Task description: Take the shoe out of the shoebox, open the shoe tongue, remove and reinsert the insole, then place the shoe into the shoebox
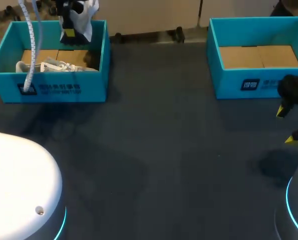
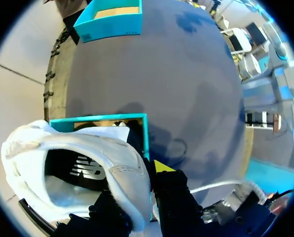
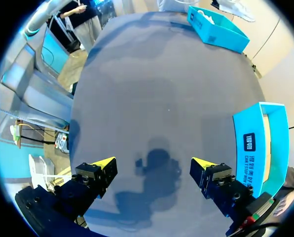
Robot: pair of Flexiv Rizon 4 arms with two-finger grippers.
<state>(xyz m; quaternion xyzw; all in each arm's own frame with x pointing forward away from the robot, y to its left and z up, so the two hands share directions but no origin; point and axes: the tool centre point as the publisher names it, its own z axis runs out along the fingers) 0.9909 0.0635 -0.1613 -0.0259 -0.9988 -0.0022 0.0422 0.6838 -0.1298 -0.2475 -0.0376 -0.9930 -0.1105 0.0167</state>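
Shoe (image 2: 78, 163): hanging in the air above the far wall of the left box (image 1: 49, 87), opening facing the wrist camera, dark insole showing inside.
Left tool (image 2: 139, 185): clenching the shoe's wall beside the opening, pinching it from two sides.
Right tool (image 3: 154, 165): released, fingers spread wide, hovering over the bare surface (image 1: 164, 150) near the right box (image 1: 259, 82).
Second shoe (image 1: 54, 66): lying inside the left box.
Handling: probably light and soft-walled, sagging and swinging under a one-sided pinch; fabric likely gripping well; nothing fragile.
Hold: probably best taking the stiffer heel rim, leaving tongue and opening free for reaching the insole.
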